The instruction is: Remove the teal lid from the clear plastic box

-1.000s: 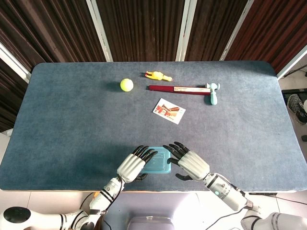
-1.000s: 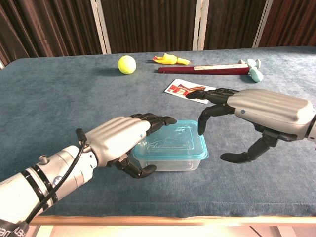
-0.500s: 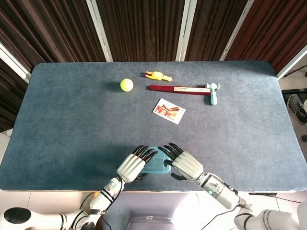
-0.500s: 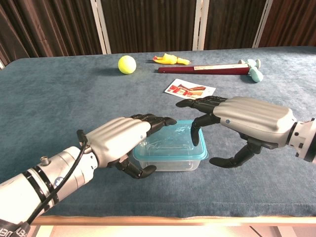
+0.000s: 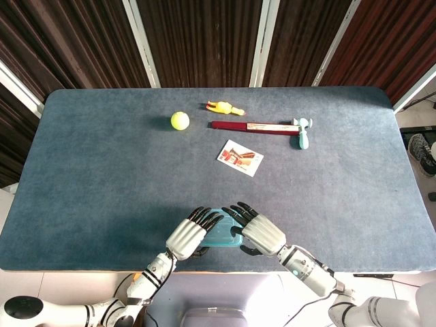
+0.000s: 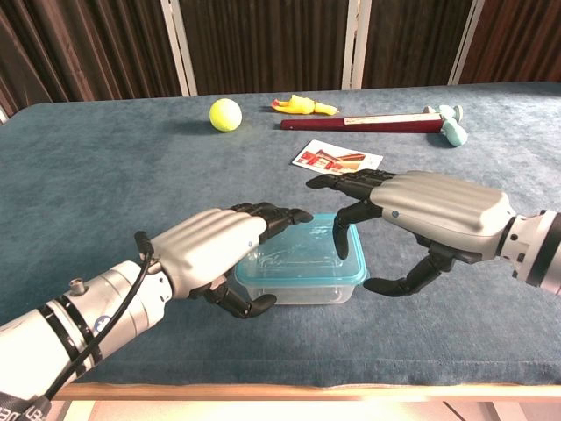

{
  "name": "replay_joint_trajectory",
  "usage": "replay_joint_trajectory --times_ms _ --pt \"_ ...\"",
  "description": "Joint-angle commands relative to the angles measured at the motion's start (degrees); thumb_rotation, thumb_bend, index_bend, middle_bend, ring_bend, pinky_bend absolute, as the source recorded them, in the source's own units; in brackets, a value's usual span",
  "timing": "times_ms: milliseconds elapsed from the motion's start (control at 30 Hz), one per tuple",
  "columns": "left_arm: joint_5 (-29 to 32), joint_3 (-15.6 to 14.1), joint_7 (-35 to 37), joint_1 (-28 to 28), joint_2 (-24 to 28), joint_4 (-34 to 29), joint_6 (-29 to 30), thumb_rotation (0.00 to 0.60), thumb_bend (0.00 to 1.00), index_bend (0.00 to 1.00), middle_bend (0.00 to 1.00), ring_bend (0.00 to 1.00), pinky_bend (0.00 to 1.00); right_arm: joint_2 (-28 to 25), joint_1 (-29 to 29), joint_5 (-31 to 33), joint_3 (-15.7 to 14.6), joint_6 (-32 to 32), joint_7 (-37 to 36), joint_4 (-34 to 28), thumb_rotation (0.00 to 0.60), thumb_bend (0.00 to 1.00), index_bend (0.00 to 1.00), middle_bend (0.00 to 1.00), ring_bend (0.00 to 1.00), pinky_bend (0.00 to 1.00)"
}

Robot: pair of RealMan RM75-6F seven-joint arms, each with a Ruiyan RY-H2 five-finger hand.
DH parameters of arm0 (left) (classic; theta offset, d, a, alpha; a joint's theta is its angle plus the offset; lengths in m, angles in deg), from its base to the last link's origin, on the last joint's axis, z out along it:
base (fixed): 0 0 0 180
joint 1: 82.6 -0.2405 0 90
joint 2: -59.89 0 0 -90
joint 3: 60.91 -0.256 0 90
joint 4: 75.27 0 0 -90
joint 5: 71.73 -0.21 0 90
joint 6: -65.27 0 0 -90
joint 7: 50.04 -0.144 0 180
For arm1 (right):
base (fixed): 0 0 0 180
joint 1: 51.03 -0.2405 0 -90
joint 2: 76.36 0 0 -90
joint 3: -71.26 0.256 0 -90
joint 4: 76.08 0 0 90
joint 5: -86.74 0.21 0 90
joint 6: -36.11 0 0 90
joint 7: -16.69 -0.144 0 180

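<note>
The box (image 6: 301, 279) sits at the table's (image 6: 105, 184) near edge, lid (image 6: 307, 250) on. Left hand (image 6: 210, 250) grips its side; right hand (image 6: 429, 210) hovers, fingers (image 6: 342, 230) spread, holding nothing. Prying carelessly could drag the box off the edge.

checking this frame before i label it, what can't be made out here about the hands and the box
- Chest view: whether the right hand fingertips touch the teal lid of the clear plastic box; the angle hides any gap.
- Chest view: how the left hand bears on the box's near left side; its palm covers it.
- Head view: most of the box; both hands overlap it.
- Both views: the print on the small picture card; too small.
</note>
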Motion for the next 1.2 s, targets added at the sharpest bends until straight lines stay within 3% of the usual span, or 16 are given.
replay_joint_trajectory --times_ms 33,1200 --pt "-0.04 0.03 -0.04 -0.07 0.02 -0.09 -0.06 0.6 0.44 0.0 0.1 0.05 0.16 0.15 -0.19 0.17 -0.16 0.11 0.18 -0.09 0.6 0.42 0.58 0.02 0.0 0.0" --pt "-0.18 0.57 -0.21 -0.31 -0.22 0.46 -1.41 0.6 0.44 0.0 0.1 0.05 0.16 0.92 -1.43 2.17 -1.36 -0.09 1.37 -0.11 0.6 0.42 0.59 0.02 0.0 0.0"
